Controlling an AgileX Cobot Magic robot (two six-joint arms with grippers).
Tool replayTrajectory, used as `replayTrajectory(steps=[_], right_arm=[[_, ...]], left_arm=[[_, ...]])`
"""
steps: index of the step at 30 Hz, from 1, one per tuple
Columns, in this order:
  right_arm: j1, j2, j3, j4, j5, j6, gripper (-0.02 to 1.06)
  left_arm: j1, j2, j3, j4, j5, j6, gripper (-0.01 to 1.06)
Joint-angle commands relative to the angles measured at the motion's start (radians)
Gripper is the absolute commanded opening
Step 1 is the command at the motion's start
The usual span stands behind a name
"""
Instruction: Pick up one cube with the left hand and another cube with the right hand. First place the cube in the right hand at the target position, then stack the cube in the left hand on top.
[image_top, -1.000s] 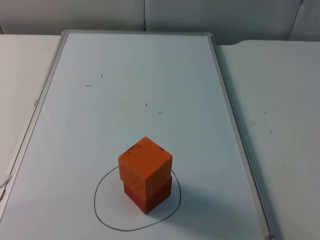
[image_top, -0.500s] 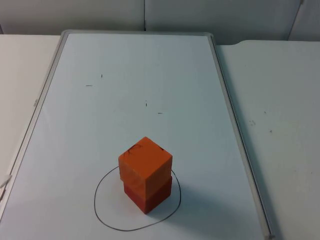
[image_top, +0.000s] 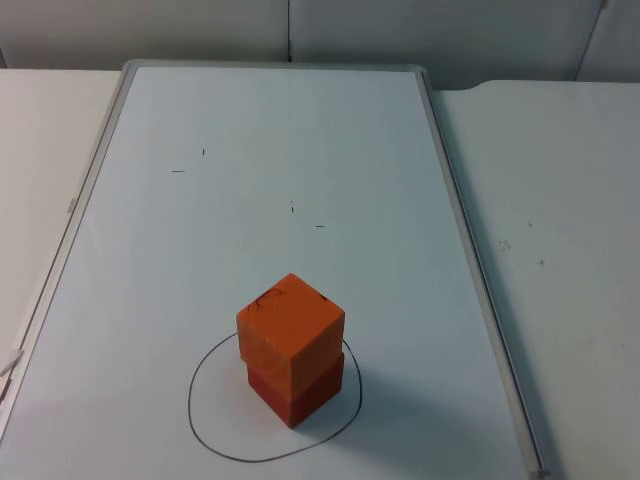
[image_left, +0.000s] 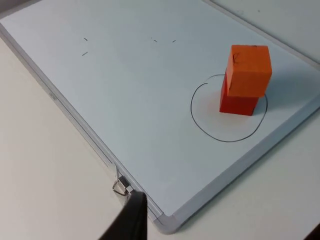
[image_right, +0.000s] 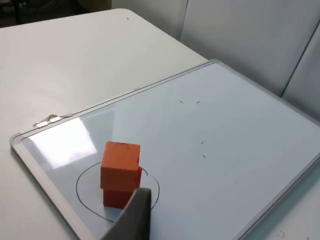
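We see one fingertip of the left tool (image_left: 131, 220) and one of the right tool (image_right: 136, 215), both pulled back off the whiteboard; whether either is spread or closed, we cannot tell. Both arms wait. The orange cube (image_top: 291, 325) sits atop the red cube (image_top: 296, 385) inside the hand-drawn black circle (image_top: 205, 435), at six o'clock on the white, metal-framed whiteboard (image_top: 260, 180). We judge stacking done; nothing remains. Open room runs toward twelve o'clock across the white surface (image_top: 560, 200).
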Motion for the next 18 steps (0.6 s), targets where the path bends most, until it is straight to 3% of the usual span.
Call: replayTrajectory(steps=[1,12,18], right_arm=[[0.003,-0.002,0.008,-0.015,-0.031,0.002,0.96],[0.003,-0.002,0.008,-0.021,-0.033,0.002,0.96],[0.003,-0.002,0.008,-0.021,-0.031,0.002,0.96]], left_arm=[[0.001,-0.005,0.004,-0.007,-0.016,-0.013,1.02],[0.001,-0.005,0.011,-0.008,-0.036,0.051,1.02],[0.001,-0.005,0.039,-0.069,-0.122,0.037,1.02]])
